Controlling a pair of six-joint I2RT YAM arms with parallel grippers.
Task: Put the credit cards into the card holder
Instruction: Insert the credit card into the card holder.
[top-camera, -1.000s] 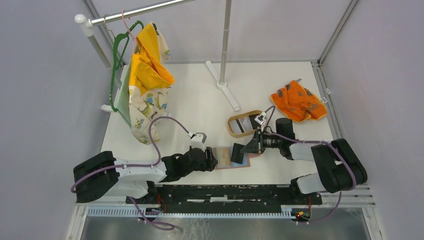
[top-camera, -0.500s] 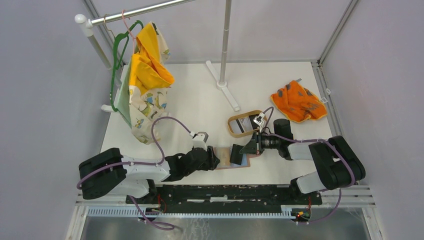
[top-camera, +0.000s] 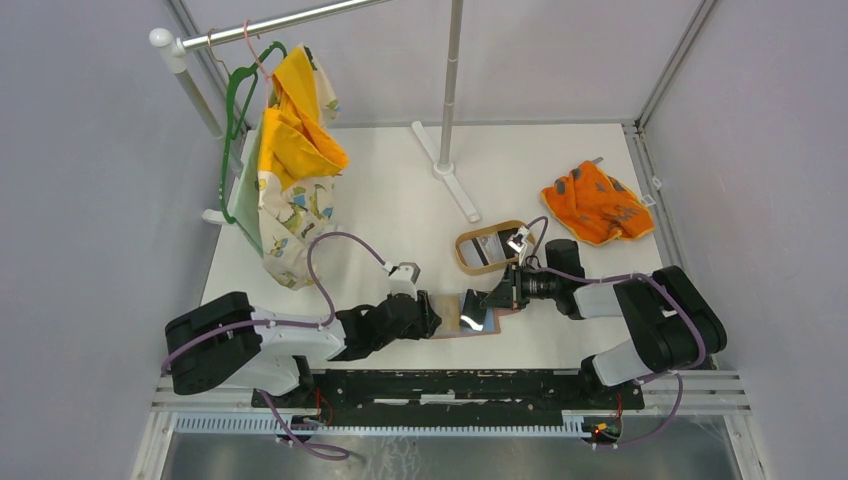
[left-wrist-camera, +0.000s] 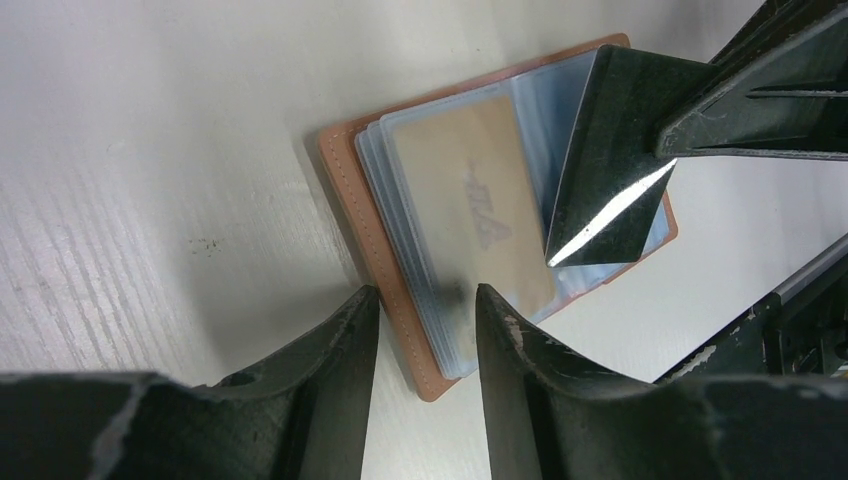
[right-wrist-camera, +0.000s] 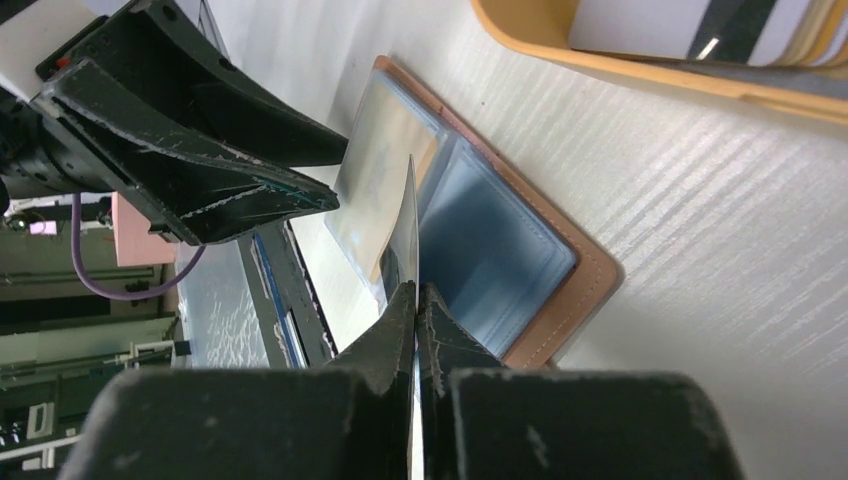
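The card holder (top-camera: 452, 318) lies open on the table, brown rim (left-wrist-camera: 350, 200) and blue-grey clear pockets up, with a yellowish card (left-wrist-camera: 470, 200) in one pocket. My left gripper (top-camera: 430, 318) is open; its jaws (left-wrist-camera: 420, 310) straddle the holder's near left edge. My right gripper (top-camera: 490, 300) is shut on a black credit card (left-wrist-camera: 600, 170), held on edge with its lower corner at the pockets. The card shows edge-on in the right wrist view (right-wrist-camera: 412, 215) above the pockets (right-wrist-camera: 490, 250). More cards (top-camera: 490, 250) lie in the tray.
An oval light-wood tray (top-camera: 462, 252) stands just behind the holder, also in the right wrist view (right-wrist-camera: 640, 75). An orange patterned cloth (top-camera: 595, 203) lies at the back right. A clothes rail with a hanger and yellow garment (top-camera: 290, 150) stands at the back left; a pole foot (top-camera: 445, 170) is mid-back.
My right gripper has barely moved with the black card, still at the holder's pockets. My left arm has shifted slightly right at the holder's edge.
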